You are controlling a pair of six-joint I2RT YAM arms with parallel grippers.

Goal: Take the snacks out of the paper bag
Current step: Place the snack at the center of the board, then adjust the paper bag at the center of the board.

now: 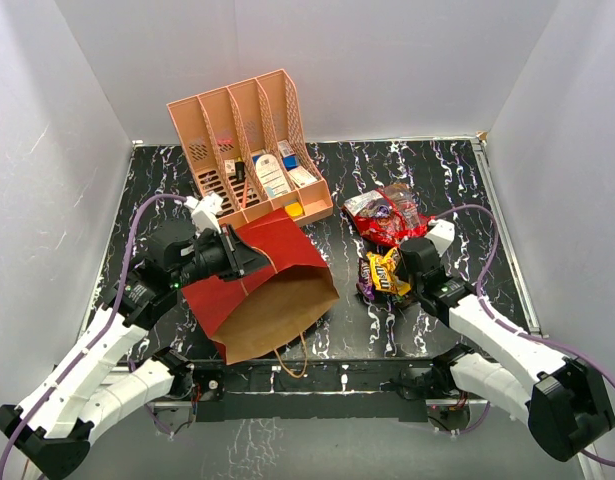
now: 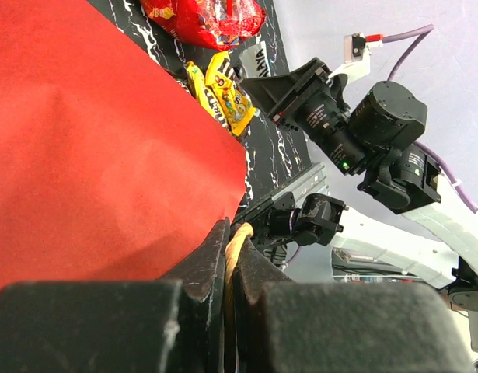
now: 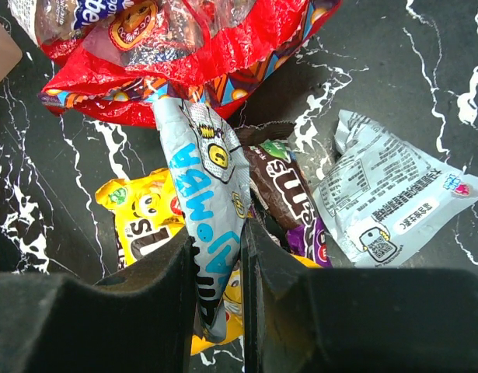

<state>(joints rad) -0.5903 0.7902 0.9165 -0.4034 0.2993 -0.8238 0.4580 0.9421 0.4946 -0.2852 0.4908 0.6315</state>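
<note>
The paper bag (image 1: 262, 290) lies on its side at the near left, red outside with brown kraft showing, mouth toward the front edge. My left gripper (image 1: 249, 255) is shut on its tan cord handle (image 2: 232, 249), right beside the red wall (image 2: 99, 155). The snacks lie in a pile on the right: a shiny red bag (image 1: 387, 215), a yellow pack (image 3: 141, 221), a dark brown pack (image 3: 281, 186), a purple one (image 3: 308, 241) and a pale printed packet (image 3: 386, 202). My right gripper (image 3: 221, 272) is shut on a silvery wrapper with blue letters (image 3: 207, 194), low over that pile.
A salmon-pink slotted organizer (image 1: 252, 150) with small boxes and cards stands at the back, just behind the bag. White walls close in the black marbled table (image 1: 167, 180) on three sides. A second cord handle (image 1: 292, 360) trails from the bag toward the front rail.
</note>
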